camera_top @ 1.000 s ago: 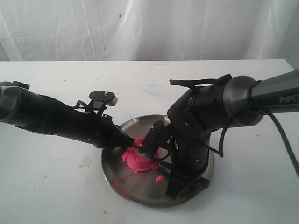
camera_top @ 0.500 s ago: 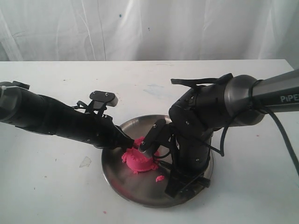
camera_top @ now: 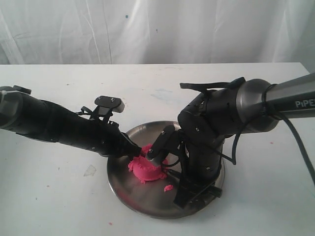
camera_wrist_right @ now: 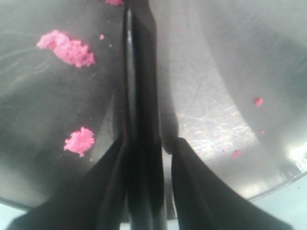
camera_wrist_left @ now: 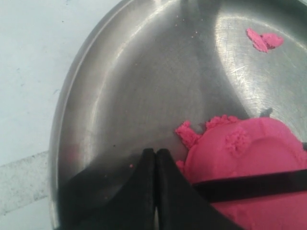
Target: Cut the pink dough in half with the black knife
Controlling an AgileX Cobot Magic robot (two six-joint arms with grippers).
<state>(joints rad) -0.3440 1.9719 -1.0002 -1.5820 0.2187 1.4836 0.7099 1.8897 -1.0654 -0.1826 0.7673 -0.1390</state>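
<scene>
The pink dough (camera_top: 146, 168) sits as one ragged dome on the steel plate (camera_top: 133, 192). The black knife (camera_wrist_right: 140, 86) runs out from between the fingers of my right gripper (camera_wrist_right: 149, 142), which is part open around it low over the plate's near side (camera_top: 183, 186). In the left wrist view the knife (camera_wrist_left: 249, 184) lies as a thin black strip across the top of the dough (camera_wrist_left: 254, 153). My left gripper (camera_wrist_left: 156, 154) is shut with nothing in it. Its tips rest on the plate right at the dough's edge (camera_top: 140, 150).
Small pink crumbs (camera_wrist_right: 67, 48) lie loose on the plate, one (camera_top: 168, 187) near the right arm. The bulky right arm (camera_top: 216, 118) bends over the plate's right half. White table (camera_top: 59, 196) surrounds the plate, with a white curtain behind.
The right arm has shifted very slightly over the plate. The dough and the left gripper have stayed where they were.
</scene>
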